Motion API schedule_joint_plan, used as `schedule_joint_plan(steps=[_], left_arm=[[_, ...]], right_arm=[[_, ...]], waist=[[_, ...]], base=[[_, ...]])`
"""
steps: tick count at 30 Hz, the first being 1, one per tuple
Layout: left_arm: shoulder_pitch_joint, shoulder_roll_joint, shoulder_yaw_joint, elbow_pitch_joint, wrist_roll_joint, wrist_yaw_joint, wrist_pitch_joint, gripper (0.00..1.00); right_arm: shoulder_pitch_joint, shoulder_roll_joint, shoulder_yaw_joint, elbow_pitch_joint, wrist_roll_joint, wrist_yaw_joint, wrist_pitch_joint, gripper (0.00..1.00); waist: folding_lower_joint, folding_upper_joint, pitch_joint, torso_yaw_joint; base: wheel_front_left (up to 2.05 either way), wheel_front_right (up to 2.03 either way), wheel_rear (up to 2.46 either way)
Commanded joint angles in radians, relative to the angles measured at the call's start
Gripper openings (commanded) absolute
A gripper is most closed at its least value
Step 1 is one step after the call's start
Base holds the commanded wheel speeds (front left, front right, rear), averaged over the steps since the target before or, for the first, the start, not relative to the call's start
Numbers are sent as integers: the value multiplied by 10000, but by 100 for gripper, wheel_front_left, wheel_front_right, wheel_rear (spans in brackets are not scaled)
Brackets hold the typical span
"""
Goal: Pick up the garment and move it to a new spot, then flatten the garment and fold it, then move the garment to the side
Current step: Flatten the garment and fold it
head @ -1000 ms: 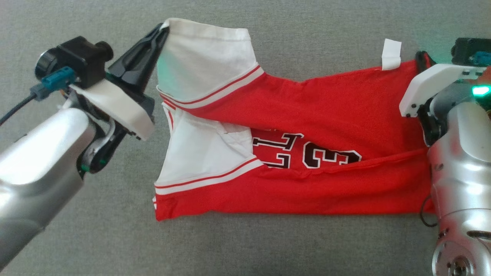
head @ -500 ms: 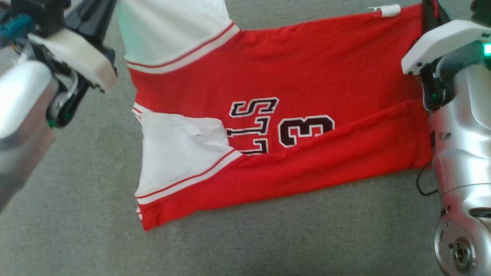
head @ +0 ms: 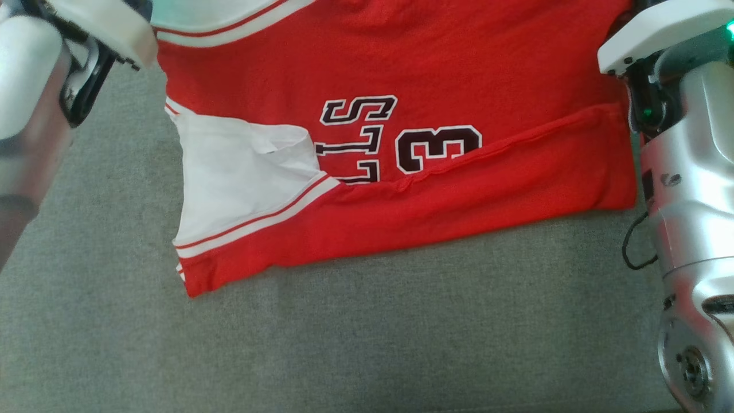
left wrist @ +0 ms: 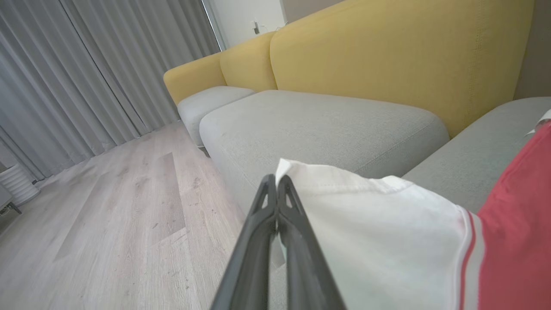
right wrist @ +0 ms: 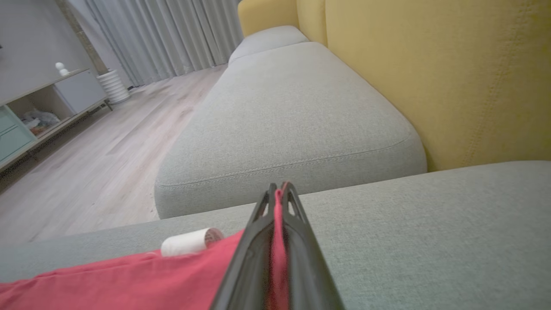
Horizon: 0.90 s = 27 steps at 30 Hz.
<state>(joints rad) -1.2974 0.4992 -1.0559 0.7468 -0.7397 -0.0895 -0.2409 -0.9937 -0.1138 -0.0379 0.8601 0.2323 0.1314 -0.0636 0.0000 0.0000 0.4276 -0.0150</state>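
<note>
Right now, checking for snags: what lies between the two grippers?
The jersey, stretched from one to the other in the head view: the left gripper is shut on its white sleeve, the right gripper on its red edge.

Our right forearm [head: 688, 218], at three o'clock, is glossy silver with white wrist cover [head: 659, 26], green light [head: 729, 30] and looping black cable [head: 633, 252]; left hand [left wrist: 274, 183] and right hand [right wrist: 279, 189] are dark, slim.

The red garment [head: 401, 69] bears black, white-edged letters "LLS", partly hidden under a fold, beside a 3.
</note>
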Motion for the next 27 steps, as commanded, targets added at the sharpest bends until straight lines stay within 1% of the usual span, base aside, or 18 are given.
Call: schedule_joint_plan(steps=[1,5,8,11,13,15,18,21,27], left_arm=[[-668,317,460,1,103,-20,-139,0],[-528,127,664,256,201,-130,-198,0],[-105,53,839,178,35,-255,-203,0],[445,127,728,-58,-163,-355,-205,0],[878,216,586,-248,-500,-388,-88,0],[1308,386,314,-554,-741,-402,184,0],[2038,641,-13,-1313,-1380,-407,700,0],[2653,1070,-285,-1992,-1845,-409,1319,0],[3850,2030,-867,-3816,-3091,-410,3189,0]], right_arm=[[-321,4,213,-332,117,-7,-103,0],[-165,-191,440,-281,545,-7,-176,0],[102,-440,642,-271,887,-7,-131,0],[466,-698,875,-341,1334,-7,67,0],[770,-907,1079,-440,1644,-7,302,0],[1150,-1166,1422,-559,1812,-7,586,0],[1823,-1463,1855,-769,2274,-7,1040,0],[2486,-1773,2221,-1074,2805,-7,1470,0],[3556,-2442,2755,-1748,3682,-7,2422,0]], waist=[[0,0,-8,15],[0,0,-149,132],[0,0,-356,238],[0,0,-663,343],[0,0,-920,402],[0,0,-1233,443],[0,0,-1726,539],[0,0,-2149,627],[0,0,-2684,744]], base=[[0,0,0],[0,0,0],[0,0,0],[0,0,0],[0,0,0],[0,0,0],[0,0,0],[0,0,0],[0,0,0]])
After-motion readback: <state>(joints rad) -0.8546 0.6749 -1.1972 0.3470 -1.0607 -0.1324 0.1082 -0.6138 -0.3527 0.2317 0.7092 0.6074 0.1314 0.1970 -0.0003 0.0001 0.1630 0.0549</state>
